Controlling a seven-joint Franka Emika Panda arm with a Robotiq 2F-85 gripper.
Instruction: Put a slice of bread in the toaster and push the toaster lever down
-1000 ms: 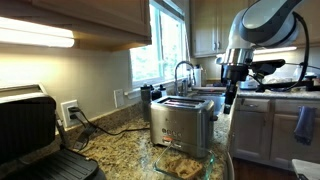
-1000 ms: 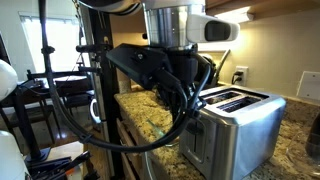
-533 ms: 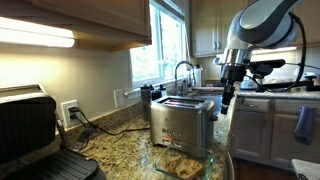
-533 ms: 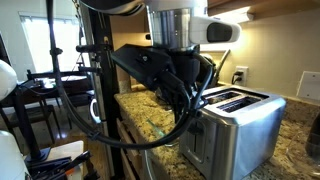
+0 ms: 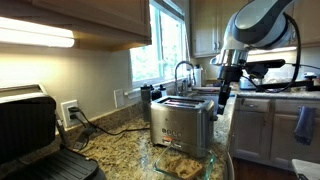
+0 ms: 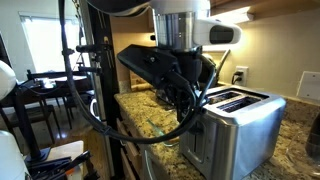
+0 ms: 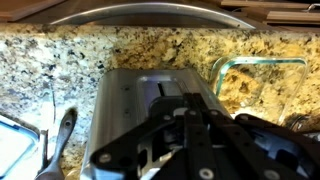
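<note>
Item: gripper (image 5: 222, 100). Fingers pressed together, with nothing seen pinched between them. In both exterior views it hangs at the narrow end of the toaster (image 5: 182, 124), fingertips about level with the toaster's top. Whether it touches the casing cannot be told. In the wrist view its dark body covers much of the toaster's top.

Item: toaster. Brushed steel and boxy, standing upright on the speckled granite countertop (image 5: 118, 140). Small dark controls show on its broad face. The top slots (image 6: 232, 100) look dark in an exterior view.

Item: slice of bread (image 5: 182, 162). Light tan, lying in a clear glass dish (image 7: 262, 63) on the countertop, just in front of the toaster's broad face. The dish holds more than one piece, though an exact count cannot be made.

Item: black grill press (image 5: 30, 125). Lid raised, well apart from the toaster in the left foreground of the first exterior view.

Item: faucet (image 5: 184, 70). Curved, behind the toaster, below the window (image 5: 165, 45).
</note>
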